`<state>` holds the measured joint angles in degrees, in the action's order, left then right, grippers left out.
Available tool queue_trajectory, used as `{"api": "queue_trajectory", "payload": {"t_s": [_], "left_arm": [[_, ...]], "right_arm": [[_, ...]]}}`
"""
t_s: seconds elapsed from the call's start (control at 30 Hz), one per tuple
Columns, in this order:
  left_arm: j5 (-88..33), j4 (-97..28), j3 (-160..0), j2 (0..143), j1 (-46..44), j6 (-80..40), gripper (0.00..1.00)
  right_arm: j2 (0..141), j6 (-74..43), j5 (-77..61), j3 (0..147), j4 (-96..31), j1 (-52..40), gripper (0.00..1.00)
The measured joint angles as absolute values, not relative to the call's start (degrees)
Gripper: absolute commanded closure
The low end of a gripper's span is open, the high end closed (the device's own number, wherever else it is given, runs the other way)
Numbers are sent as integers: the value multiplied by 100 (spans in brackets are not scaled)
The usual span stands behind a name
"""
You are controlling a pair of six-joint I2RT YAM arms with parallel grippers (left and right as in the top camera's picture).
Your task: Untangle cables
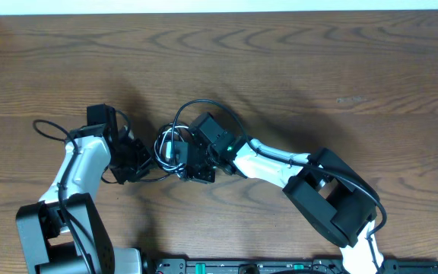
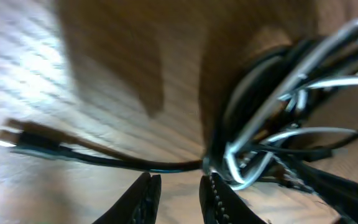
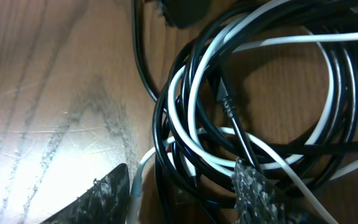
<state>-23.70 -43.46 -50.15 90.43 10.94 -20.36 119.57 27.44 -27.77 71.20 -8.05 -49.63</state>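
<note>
Right gripper [image 3: 182, 167] spread astride tangled black cable [image 3: 348, 93], white cable [image 3: 291, 40] | left gripper [image 2: 180, 180] narrowly parted, empty | step: pre-grasp | next: pinch separate cords, pull apart

1. A brown wood-grain table [image 1: 318, 61] is seen, its surface marked with pale scuffed streaks.
2. A black cable [image 3: 161, 134] and a white cable [image 3: 303, 38] are laid directly on it, looped through each other in one tangled bundle left of the middle.
3. A black plug [image 2: 33, 143] is laid flat on the wood, drawn out apart from the bundle.
</note>
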Motion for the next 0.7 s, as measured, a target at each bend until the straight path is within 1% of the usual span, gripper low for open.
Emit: {"api": "queue_trajectory", "payload": {"t_s": [0.3,0.43,0.6,0.7], "left_arm": [[-2565,-4075,-5015,9043,1094,-1900,71],[-2565,-4049,-5013,9041,1094,-1935,81],[-2445,-3868,-4842,9041,1094,-2274,81],[-2261,-3514,-4584,9041,1094,-2536,81]], "right_arm": [[11507,2530,-2888,7120,-1214,-4877,47],[11244,2390,-2875,7120,-1291,-4696,46],[11205,2161,-2856,7120,-1450,-4388,47],[11205,2102,-2851,7120,-1535,-4257,47]]}}
